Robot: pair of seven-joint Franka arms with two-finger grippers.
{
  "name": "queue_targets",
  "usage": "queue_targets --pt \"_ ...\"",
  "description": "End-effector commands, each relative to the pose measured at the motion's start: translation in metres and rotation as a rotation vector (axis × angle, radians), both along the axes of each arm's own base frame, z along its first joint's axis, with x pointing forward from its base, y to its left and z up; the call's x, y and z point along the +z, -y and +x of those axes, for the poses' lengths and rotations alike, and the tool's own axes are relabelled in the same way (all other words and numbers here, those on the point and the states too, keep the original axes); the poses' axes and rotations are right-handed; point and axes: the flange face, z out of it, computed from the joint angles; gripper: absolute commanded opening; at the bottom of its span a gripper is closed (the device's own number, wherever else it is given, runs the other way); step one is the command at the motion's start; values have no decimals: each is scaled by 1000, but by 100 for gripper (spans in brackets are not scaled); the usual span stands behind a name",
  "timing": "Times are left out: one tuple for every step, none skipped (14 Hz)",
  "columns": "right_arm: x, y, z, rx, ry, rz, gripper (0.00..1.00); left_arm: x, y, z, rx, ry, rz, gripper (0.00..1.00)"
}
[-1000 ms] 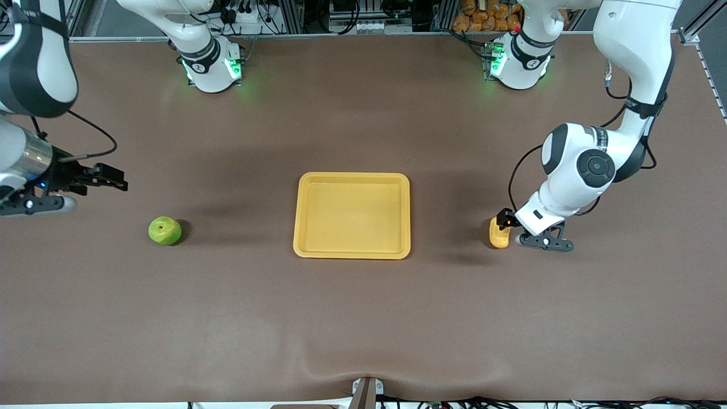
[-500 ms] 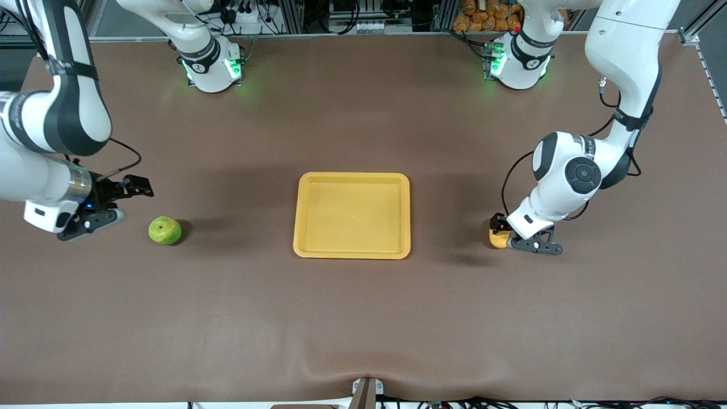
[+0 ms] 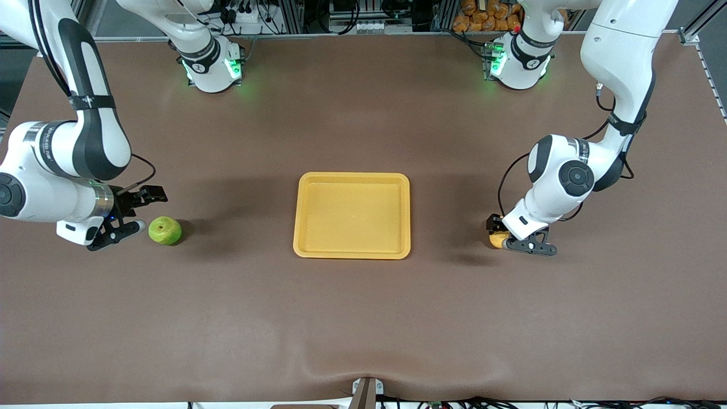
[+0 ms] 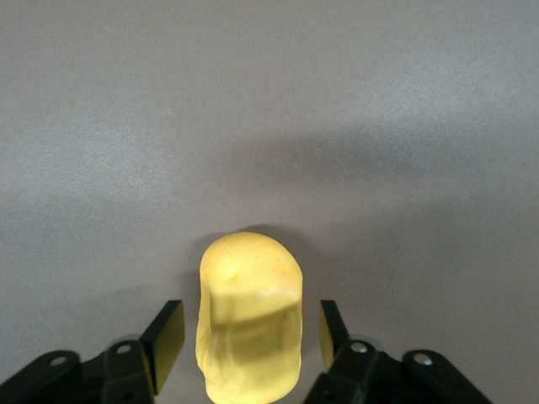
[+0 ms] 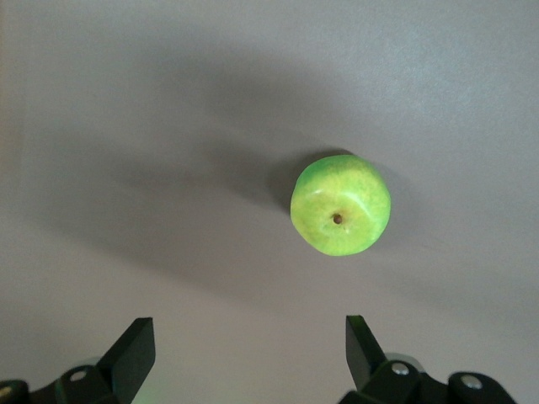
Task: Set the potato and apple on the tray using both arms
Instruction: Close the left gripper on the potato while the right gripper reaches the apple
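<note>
The tray (image 3: 352,216) is seen lying flat at the middle of the table (image 3: 363,318), bare brown surface being left all round its raised rim. The apple (image 3: 165,230) is found at about nine o'clock from the tray, toward the right arm's end, well apart from it, stem dimple up. The right gripper (image 3: 142,209) is held just beside the apple, its fingers (image 5: 133,353) spread wide, with nothing between them. The potato (image 3: 498,239) is set at about three o'clock from the tray, toward the left arm's end. It is straddled by the left gripper (image 3: 500,232), whose fingers (image 4: 167,341) are parted on either flank with narrow gaps showing. In the front view much of the potato is covered by that gripper; whether the potato is touched cannot be told.
</note>
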Motion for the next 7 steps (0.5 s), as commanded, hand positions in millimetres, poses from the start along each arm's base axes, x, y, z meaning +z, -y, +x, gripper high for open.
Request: queue_targets --pt "0 1 -1 7 10 12 100 -3 2 1 17 6 -6 70" --pt "-4 1 -3 10 9 7 100 -3 2 1 16 5 -5 69" --pt "-7 1 -4 12 15 4 100 -5 2 0 14 2 -4 68" --pt "-11 2 -6 15 21 2 100 -5 2 0 14 2 -5 68" --pt "-16 4 -6 19 27 0 100 -7 1 0 16 -1 -4 68" --pt "-20 5 -7 47 46 -4 100 -8 1 0 16 -4 -4 67" --pt "-25 6 -7 87 79 1 100 -8 2 0 14 -4 -4 65"
